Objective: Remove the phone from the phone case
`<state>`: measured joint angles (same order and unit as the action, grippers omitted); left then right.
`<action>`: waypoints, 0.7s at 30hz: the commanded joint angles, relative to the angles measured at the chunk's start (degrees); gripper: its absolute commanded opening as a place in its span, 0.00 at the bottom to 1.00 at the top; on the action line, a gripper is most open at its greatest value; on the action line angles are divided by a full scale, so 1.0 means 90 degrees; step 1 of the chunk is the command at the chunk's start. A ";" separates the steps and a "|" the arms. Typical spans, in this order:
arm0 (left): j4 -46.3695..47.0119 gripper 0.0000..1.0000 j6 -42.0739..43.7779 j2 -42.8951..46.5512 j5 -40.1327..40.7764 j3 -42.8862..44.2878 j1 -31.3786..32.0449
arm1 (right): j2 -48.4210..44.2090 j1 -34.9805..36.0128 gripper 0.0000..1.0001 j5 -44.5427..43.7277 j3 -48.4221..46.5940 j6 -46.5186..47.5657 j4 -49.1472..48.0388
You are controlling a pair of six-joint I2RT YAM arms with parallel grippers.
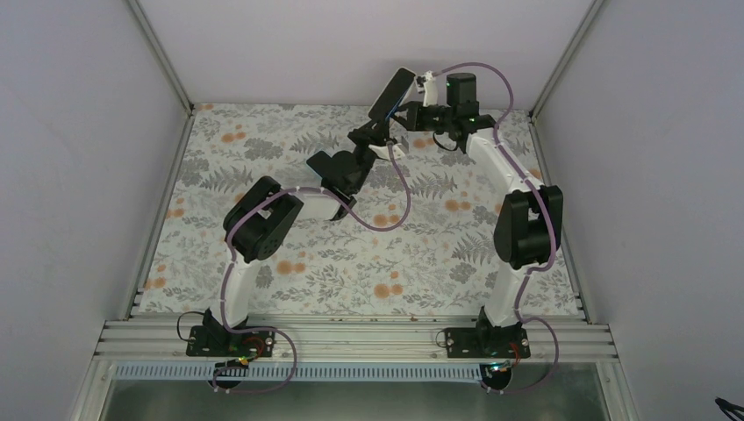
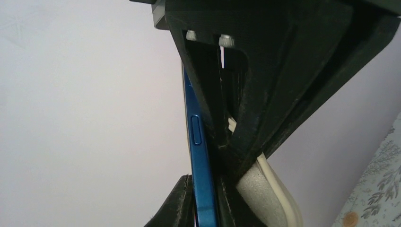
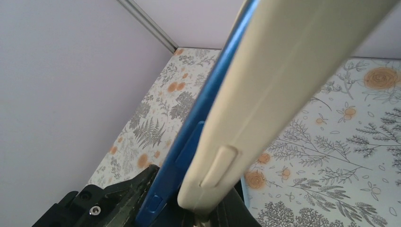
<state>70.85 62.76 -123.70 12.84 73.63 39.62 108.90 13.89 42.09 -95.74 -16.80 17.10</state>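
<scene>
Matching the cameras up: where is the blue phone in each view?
Top external: the phone, rear centre, held aloft.
Left wrist: its blue edge, upright at centre.
Right wrist: blue edge slanting left of the cream case.
Shared landmark: the floral table.

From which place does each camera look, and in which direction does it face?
Top external: above and behind the bases, looking down at the table; left arm and right arm show, meeting at the raised phone.
Left wrist: looks along its fingers up the phone's blue edge toward the wall.
Right wrist: looks past its fingers along the cream case toward the table.
Shared: both wrist views show phone and case.
</scene>
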 commanded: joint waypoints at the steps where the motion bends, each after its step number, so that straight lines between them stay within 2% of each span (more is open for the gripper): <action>1: -0.0397 0.02 0.0117 0.0053 0.0085 0.0351 -0.0266 | -0.0298 0.0413 0.04 0.0974 -0.0003 0.0671 0.0803; 5: -0.0265 0.02 0.0298 0.0135 0.0112 0.0320 -0.0276 | -0.0151 0.0271 0.03 0.0678 -0.0211 0.1071 0.1226; 8: -0.0143 0.02 0.0466 0.0392 0.0057 0.0110 -0.0321 | -0.0255 0.0032 0.03 -0.0147 -0.0085 0.1490 0.1312; 9: -0.0106 0.02 0.0492 0.0502 0.0032 -0.0010 -0.0349 | -0.0307 -0.0057 0.03 -0.0702 0.0000 0.1656 0.1247; 12: -0.0192 0.02 0.0545 0.0966 -0.0050 -0.0340 -0.0437 | -0.0481 -0.0260 0.03 -0.2319 0.0366 0.2346 0.0783; 15: -0.0603 0.02 0.0415 0.1605 -0.0273 -0.0672 -0.0545 | -0.0688 -0.0438 0.03 -0.3811 0.0973 0.3002 -0.0218; 18: -0.1382 0.02 0.0151 0.2284 -0.0494 -0.0903 -0.0652 | -0.0655 -0.0637 0.03 -0.4675 0.1285 0.3500 -0.0967; 21: -0.1844 0.02 0.0070 0.2770 -0.0619 -0.1105 -0.0681 | -0.0565 -0.0758 0.03 -0.4956 0.1296 0.3676 -0.1294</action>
<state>56.40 64.14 -105.93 7.27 64.73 35.05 103.70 9.37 10.85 -84.82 7.49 13.63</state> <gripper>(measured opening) 0.103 0.061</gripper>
